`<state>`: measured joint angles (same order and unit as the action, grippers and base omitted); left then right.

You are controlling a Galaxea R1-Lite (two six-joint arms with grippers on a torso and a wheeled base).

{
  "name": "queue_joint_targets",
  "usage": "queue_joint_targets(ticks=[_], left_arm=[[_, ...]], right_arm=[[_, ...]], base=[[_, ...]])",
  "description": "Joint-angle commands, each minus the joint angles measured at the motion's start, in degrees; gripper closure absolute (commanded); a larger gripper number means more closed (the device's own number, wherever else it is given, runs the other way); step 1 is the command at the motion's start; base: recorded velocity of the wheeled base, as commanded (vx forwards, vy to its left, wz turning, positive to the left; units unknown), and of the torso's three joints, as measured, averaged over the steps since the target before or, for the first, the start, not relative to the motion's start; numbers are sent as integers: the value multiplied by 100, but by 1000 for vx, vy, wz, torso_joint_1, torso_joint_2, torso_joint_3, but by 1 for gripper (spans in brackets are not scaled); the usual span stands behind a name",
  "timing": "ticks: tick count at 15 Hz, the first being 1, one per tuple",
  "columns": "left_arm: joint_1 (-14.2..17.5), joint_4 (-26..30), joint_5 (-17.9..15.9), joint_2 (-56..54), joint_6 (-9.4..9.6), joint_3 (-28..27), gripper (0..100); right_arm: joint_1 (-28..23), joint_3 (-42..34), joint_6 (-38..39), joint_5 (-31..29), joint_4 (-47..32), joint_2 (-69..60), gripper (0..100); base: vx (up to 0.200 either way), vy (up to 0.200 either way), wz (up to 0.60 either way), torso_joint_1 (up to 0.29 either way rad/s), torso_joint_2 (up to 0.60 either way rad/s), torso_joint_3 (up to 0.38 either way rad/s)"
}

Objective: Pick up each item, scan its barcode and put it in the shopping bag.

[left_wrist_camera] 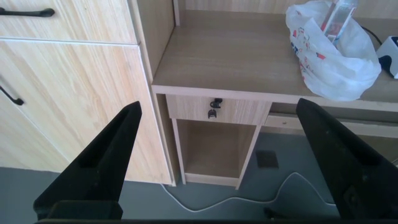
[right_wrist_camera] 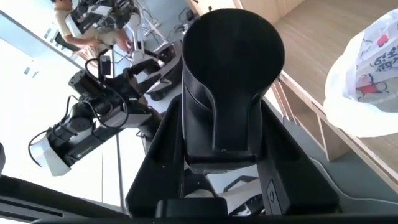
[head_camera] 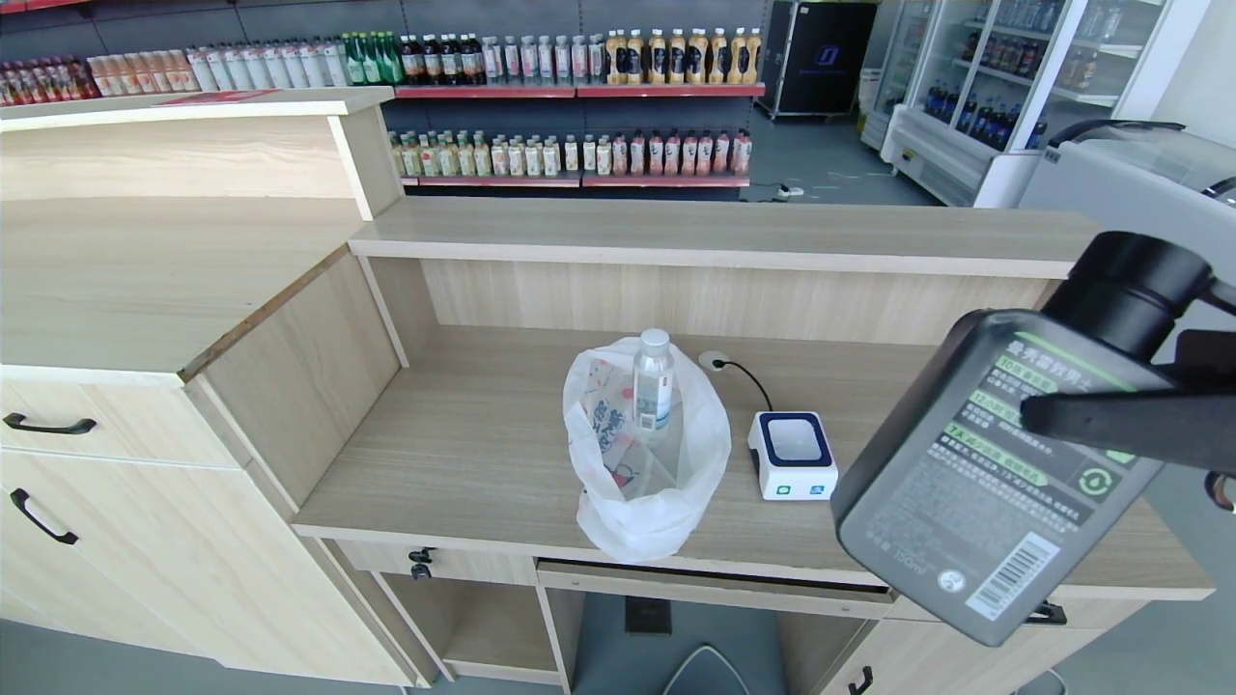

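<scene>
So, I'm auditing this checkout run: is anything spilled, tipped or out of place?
Nothing is spilled or damaged. The water bottle stands upright in the shopping bag, with the scanner beside it. One oddity: the dark grey bottle in the right hand is tilted, its barcode facing the head camera, not the scanner.

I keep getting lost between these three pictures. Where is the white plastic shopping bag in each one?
Head view: the white plastic shopping bag stands mid-picture, just left of the small white scanner.
Left wrist view: it is in the picture's top right corner.
Right wrist view: it is at the picture's right edge, beyond the dark grey bottle.
Shared landmark: the light wooden counter the bag sits on.
</scene>
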<state>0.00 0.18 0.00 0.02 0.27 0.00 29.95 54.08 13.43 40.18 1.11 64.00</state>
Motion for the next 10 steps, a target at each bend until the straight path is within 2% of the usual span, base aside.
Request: queue_joint_targets(ticks=[1, 2, 4, 5, 6, 7, 8, 10], left_arm=[[0, -1, 0, -2, 0, 0, 0], [0, -1, 0, -2, 0, 0, 0], [0, -1, 0, -2, 0, 0, 0], [0, -1, 0, -2, 0, 0, 0], [0, -1, 0, -2, 0, 0, 0], [0, -1, 0, -2, 0, 0, 0], [0, -1, 0, -2, 0, 0, 0], [0, -1, 0, -2, 0, 0, 0]], right_arm=[[-7, -20, -16, -10, 3, -10, 100], [-16, -55, -78, -124, 47, 25, 100], [-121, -108, -702, -669, 162, 201, 100], [-517, -275, -1589, -1206, 469, 482, 100], [-745, -416, -1941, -1293, 777, 605, 100], [-1132, -767, -2504, -1311, 1462, 860, 100], [-1615, -1374, -3400, -1311, 2728, 1299, 100], [-2108, -2261, -4569, -1311, 4855, 2152, 100]], base=[[0, 0, 0, 0, 0, 0], [0, 0, 0, 0, 0, 0], [0, 0, 0, 0, 0, 0], [0, 0, 0, 0, 0, 0], [0, 0, 0, 0, 0, 0], [0, 0, 0, 0, 0, 0], [0, 0, 0, 0, 0, 0], [0, 0, 0, 0, 0, 0]])
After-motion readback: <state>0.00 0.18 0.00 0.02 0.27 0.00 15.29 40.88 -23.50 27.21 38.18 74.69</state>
